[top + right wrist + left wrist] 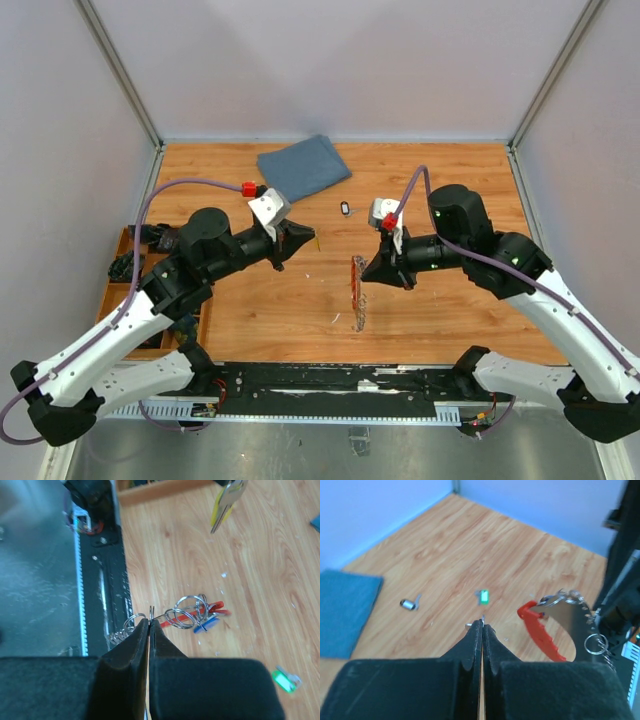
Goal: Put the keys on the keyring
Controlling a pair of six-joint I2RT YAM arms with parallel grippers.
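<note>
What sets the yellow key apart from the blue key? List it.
Head: the yellow key has a yellow one, the blue key a blue one.
Place: the yellow key hangs alone at the left gripper; the blue key sits among the rings of the keyring.
Hold: jaws pinch the yellow key itself, whereas the right gripper is shut on a ring, not the blue key.
Both are small.

Top overhead; wrist cams near keyring (pixel 540 631)

Cloth (pixel 303 166) behind keyring (pixel 357 287); tray (pixel 107 300) at table (pixel 450 180) left edge.
</note>
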